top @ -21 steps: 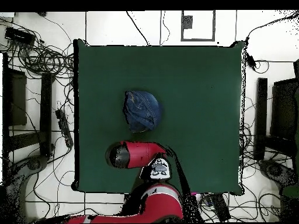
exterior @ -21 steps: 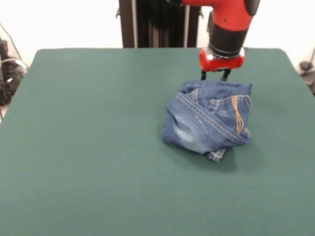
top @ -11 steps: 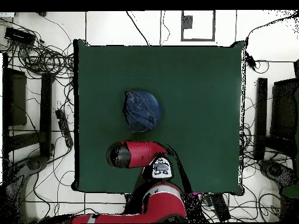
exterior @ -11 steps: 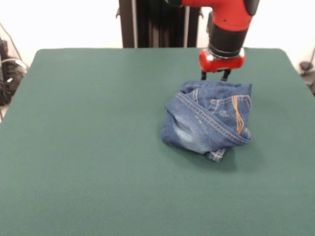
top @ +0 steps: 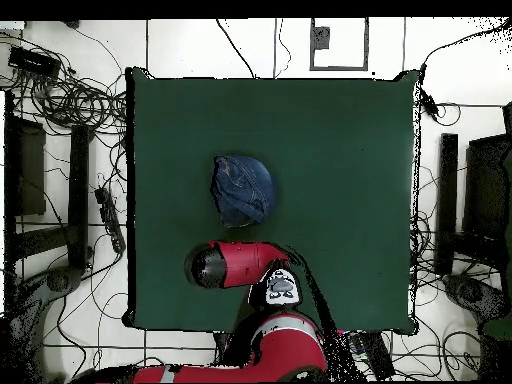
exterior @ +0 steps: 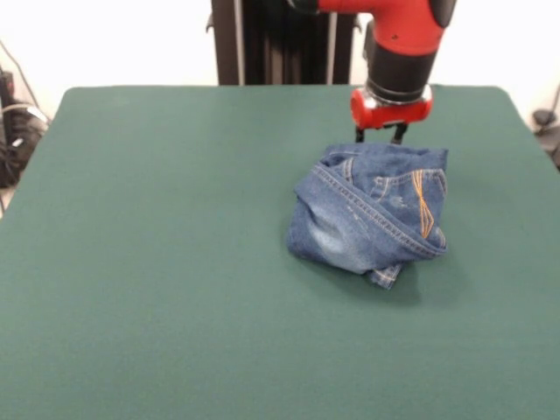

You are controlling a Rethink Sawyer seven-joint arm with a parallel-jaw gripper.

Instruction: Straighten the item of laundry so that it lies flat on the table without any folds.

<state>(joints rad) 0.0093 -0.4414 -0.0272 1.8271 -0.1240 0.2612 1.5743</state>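
Blue denim jeans [exterior: 367,214], bunched into a compact, rounded heap rather than spread flat. Faded whitish patches across the lower front fold; orange stitching curving over a back pocket on the side under the gripper's [exterior: 378,133] right-hand fingertip as seen from the front. Seamed edge running diagonally across the heap, a small cuff or hem corner poking out at the edge farthest from the gripper. Lying just below and in front of the gripper, top edge of the heap close beneath the fingertips. Resting on the dark green bench [exterior: 157,262], far larger than the bundle, well clear of every bench edge.
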